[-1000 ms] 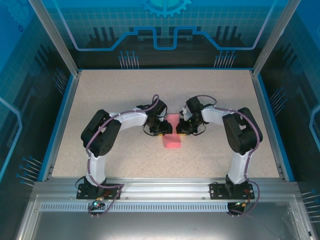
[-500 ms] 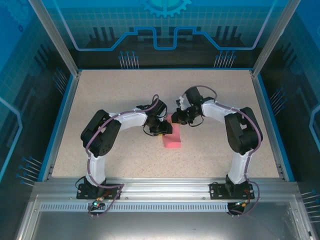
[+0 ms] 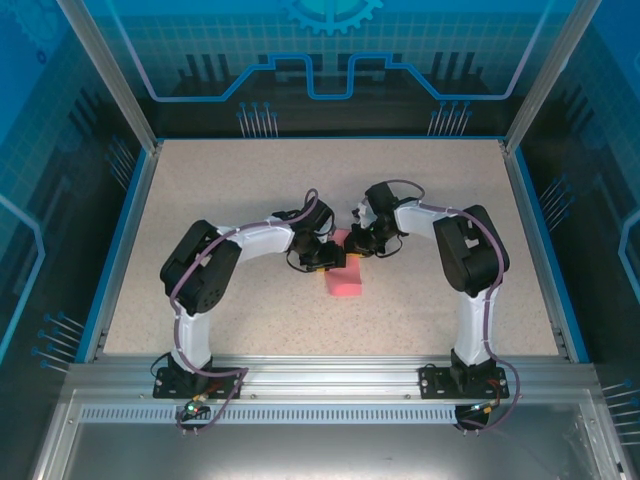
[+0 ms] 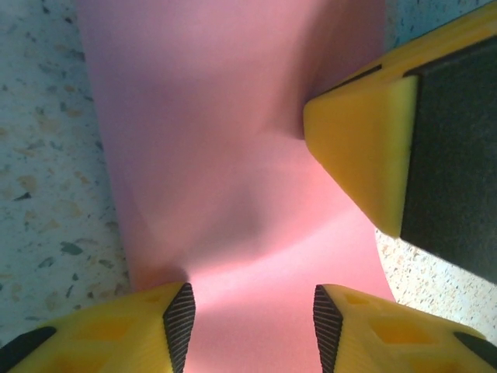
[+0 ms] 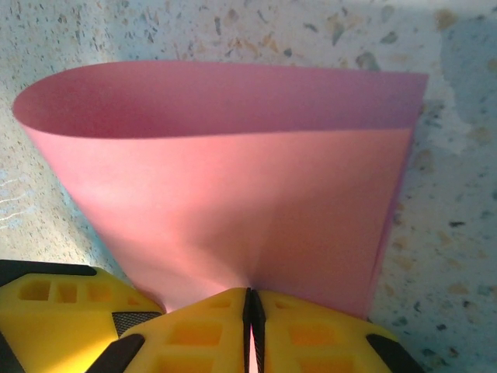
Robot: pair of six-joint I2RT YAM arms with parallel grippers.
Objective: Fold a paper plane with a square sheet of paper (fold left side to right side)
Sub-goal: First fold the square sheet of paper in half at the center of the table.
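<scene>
Heads up: the square sheet of paper (image 3: 346,280) sits mid-frame on the table (image 3: 200,200) in the top view, doubled over into a strip whose long axis runs top to bottom. Your right gripper (image 5: 250,307) is pressed together, pressing down on the folded sheet. In its wrist view the paper fans toward the top of the frame, with the uncreased rounded bend at the left and the free edges at the right. Your left gripper (image 4: 252,311) is spread, over the sheet without clamping it. It's nearer that bend, so I'd guess it does the flattening.
</scene>
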